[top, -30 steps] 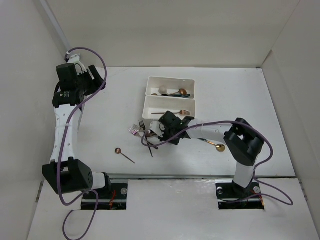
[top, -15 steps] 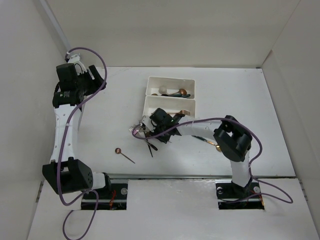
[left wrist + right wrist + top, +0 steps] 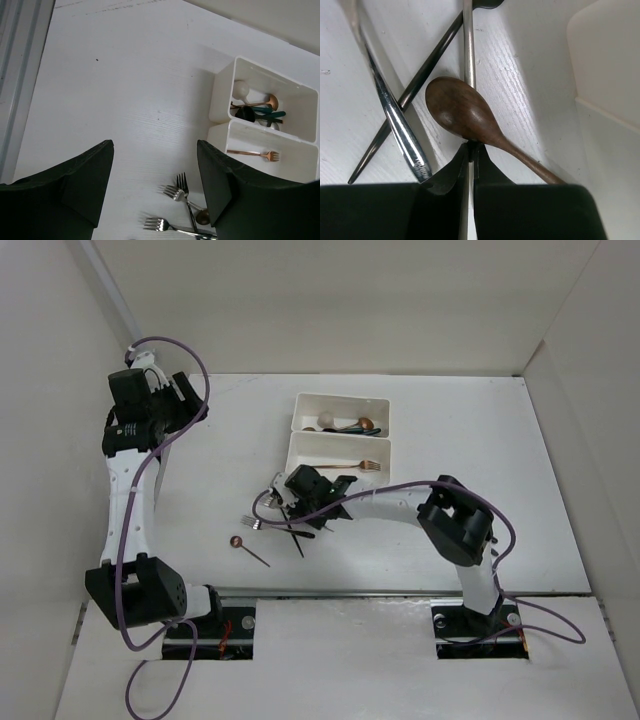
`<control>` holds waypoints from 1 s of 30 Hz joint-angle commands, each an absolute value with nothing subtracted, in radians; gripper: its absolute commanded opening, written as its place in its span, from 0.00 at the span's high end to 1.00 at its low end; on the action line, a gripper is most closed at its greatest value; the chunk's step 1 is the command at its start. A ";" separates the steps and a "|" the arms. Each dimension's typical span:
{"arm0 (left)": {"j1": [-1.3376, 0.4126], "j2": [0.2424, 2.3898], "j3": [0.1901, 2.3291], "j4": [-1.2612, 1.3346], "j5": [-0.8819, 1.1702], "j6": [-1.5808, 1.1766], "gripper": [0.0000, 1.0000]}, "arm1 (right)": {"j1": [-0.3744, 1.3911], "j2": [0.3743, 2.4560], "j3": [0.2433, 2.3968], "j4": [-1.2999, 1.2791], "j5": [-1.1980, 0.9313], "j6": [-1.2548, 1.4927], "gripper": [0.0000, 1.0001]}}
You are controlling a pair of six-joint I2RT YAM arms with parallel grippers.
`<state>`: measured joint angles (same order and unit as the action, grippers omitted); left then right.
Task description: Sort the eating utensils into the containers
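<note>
Almost shut, right fingers pinched on a slim silver handle crossing a brown spoon; left fingers wide apart, empty.

You have bright, even overhead light with soft shadows on the white table. Glare streaks the steel handle in your sharp right wrist view.

White trays, copper fork, silver handle.

No legible text or labels
</note>
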<state>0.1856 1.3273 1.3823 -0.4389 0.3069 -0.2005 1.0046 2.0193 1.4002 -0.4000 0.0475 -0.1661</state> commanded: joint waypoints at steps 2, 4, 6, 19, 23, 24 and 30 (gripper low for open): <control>0.192 1.315 1.379 -0.410 0.318 -0.202 0.36 | 1.017 2.047 1.342 -0.443 0.009 -0.103 1.00; 0.192 1.315 1.379 -0.410 0.308 -0.202 0.36 | 1.017 2.002 1.301 -0.491 0.031 -0.075 1.00; 0.192 1.315 1.379 -0.410 0.308 -0.202 0.36 | 1.017 1.980 1.255 -0.527 0.051 -0.075 1.00; 0.201 1.315 1.413 -0.419 0.299 -0.193 0.36 | 1.043 2.100 1.361 -0.574 0.069 -0.017 0.66; 0.201 1.315 1.413 -0.419 0.279 -0.183 0.36 | 1.043 2.112 1.371 -0.574 0.089 -0.017 0.74; 0.201 1.315 1.413 -0.419 0.279 -0.183 0.36 | 1.043 2.112 1.371 -0.574 0.100 -0.017 0.81; 0.201 1.315 1.404 -0.419 0.279 -0.183 0.36 | 1.043 2.131 1.391 -0.594 0.037 -0.083 1.00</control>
